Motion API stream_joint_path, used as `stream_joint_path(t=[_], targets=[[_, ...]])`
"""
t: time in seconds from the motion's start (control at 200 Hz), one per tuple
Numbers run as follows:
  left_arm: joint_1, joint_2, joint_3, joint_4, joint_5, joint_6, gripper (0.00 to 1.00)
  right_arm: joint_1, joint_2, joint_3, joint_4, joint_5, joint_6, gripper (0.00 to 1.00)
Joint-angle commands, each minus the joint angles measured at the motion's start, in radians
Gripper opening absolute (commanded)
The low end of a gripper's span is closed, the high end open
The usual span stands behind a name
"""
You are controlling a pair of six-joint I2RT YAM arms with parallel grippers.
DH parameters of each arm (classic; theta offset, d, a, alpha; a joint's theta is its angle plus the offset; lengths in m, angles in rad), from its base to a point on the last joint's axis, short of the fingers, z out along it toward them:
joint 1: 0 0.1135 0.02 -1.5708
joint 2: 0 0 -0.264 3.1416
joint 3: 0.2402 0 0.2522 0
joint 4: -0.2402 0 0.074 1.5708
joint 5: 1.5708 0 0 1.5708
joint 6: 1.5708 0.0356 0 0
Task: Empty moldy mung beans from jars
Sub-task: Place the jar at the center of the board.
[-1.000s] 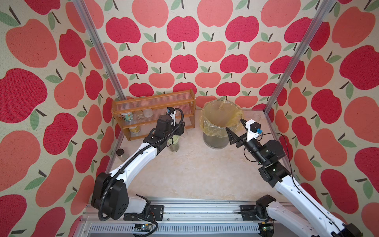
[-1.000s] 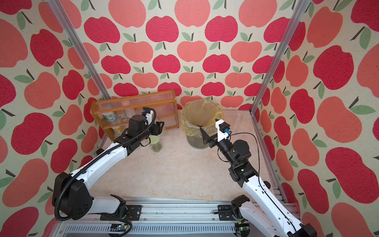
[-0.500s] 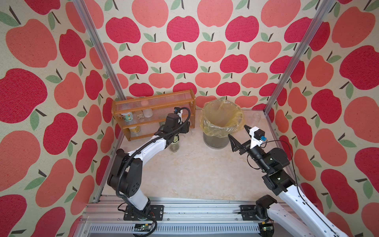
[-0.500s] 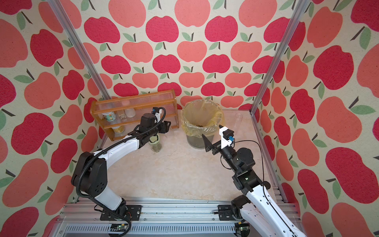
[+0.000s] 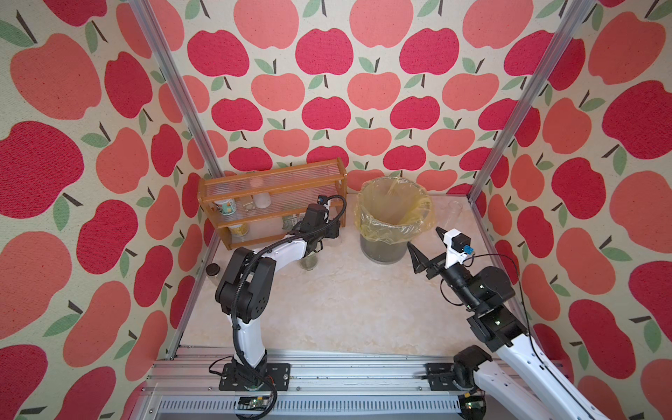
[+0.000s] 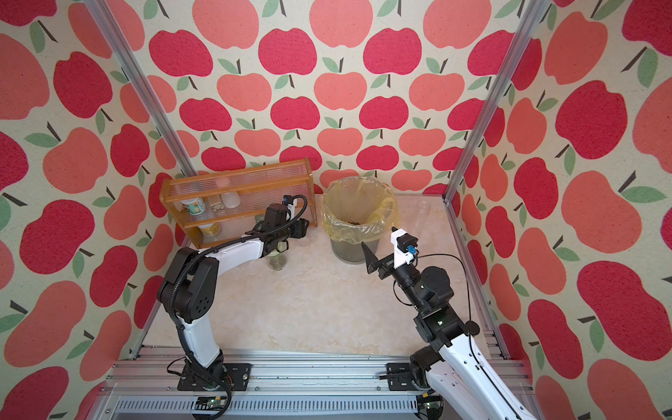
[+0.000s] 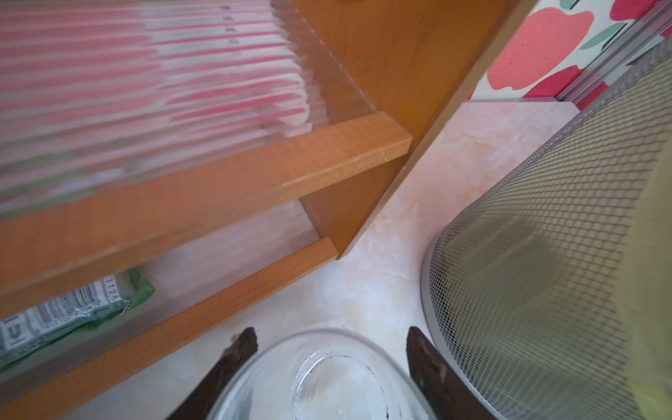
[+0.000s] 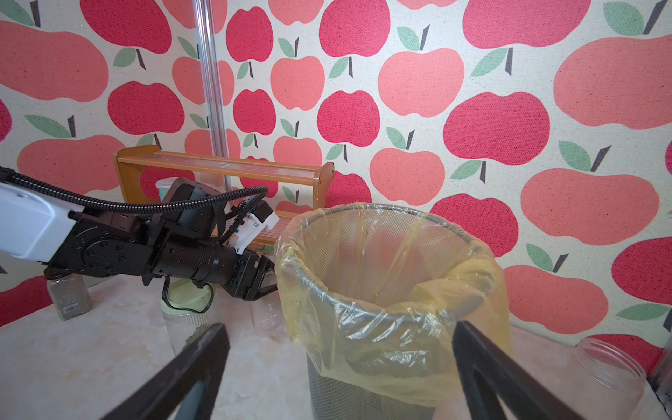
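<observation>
My left gripper (image 5: 332, 234) (image 6: 302, 231) (image 7: 329, 338) is shut on a short clear jar (image 7: 327, 378) (image 8: 267, 316), empty and mouth up, low between the rack and the bin. A squat jar with a pale green lid (image 5: 309, 262) (image 6: 278, 260) (image 8: 187, 302) stands under my left forearm, with mung beans (image 8: 196, 331) at its bottom. A clear wide-mouthed jar (image 5: 452, 211) (image 6: 422, 211) (image 8: 607, 371) sits empty at the back right. My right gripper (image 5: 423, 238) (image 6: 378, 236) (image 8: 338, 327) hangs open with nothing in it, in front of the bin.
A mesh bin with a yellow bag (image 5: 382, 251) (image 6: 349, 251) (image 7: 545, 236) (image 8: 382, 283) stands at the back centre, dark grains inside. The wooden rack (image 5: 272, 189) (image 7: 218, 174) holds tubs and a green packet (image 7: 72, 312). A brown-capped jar (image 5: 212, 271) (image 8: 69, 298) stands far left.
My left gripper has carried the clear jar to the right, toward the bin, while its elbow folded up. My right gripper's jaws have spread wider and drawn slightly back from the bin.
</observation>
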Motion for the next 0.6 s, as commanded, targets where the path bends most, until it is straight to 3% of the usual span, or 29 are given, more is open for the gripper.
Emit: stream_joint_path(t=[0.0,0.595], targets=[[-0.018,0.027,0.031,0.057,-0.054,0.055,0.58,-0.005,-0.011,-0.014,-0.010,0.036,-0.014,0.99],[-0.075,0.079,-0.021,0.193,-0.193,0.153,0.60,-0.007,-0.005,-0.031,0.003,0.076,-0.020,0.99]])
